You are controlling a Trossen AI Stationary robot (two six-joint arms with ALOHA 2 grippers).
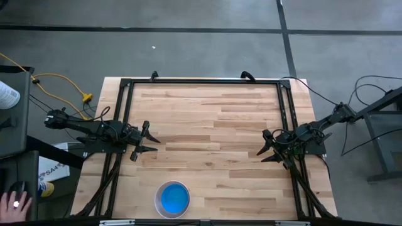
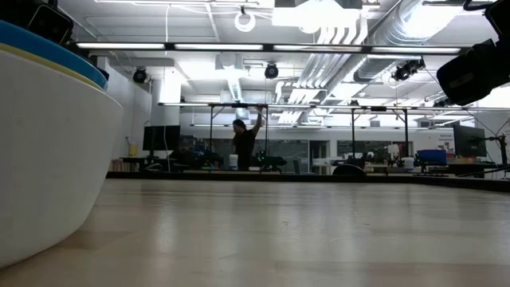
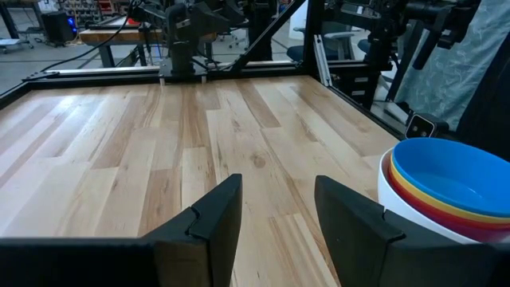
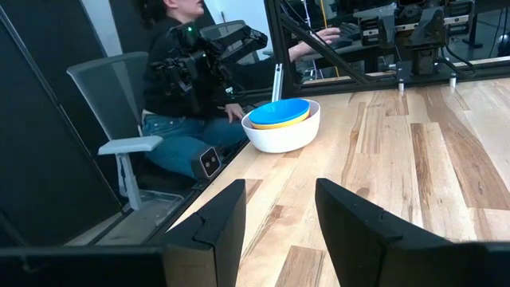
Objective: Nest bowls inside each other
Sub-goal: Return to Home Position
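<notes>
Bowls [image 1: 172, 199] stand nested in one stack at the near edge of the bench [image 1: 207, 113], a little left of its middle. The white bowl [image 4: 284, 137] is outermost and rests on the wood. The blue bowl [image 3: 462, 179] lies on top, with the yellow bowl [image 4: 275, 122] showing as a rim just under it and a red bowl [image 3: 470, 226] as a thin rim below that. From above only the blue inside and the white rim show. In the low view the stack fills the left side, close to the camera. The left hand [image 1: 151, 143] hangs over the left part of the bench, about midway between near and far, open and holding nothing, with bare wood between its fingers [image 3: 215, 219]. The right hand [image 1: 262, 149] hangs over the right part, facing the left one, likewise open and empty. Both are well apart from the stack. A person [image 4: 179, 88] sits on a chair [image 4: 119, 104] off the near left corner, and another person [image 2: 243, 143] stands far off in the room with an arm raised.
</notes>
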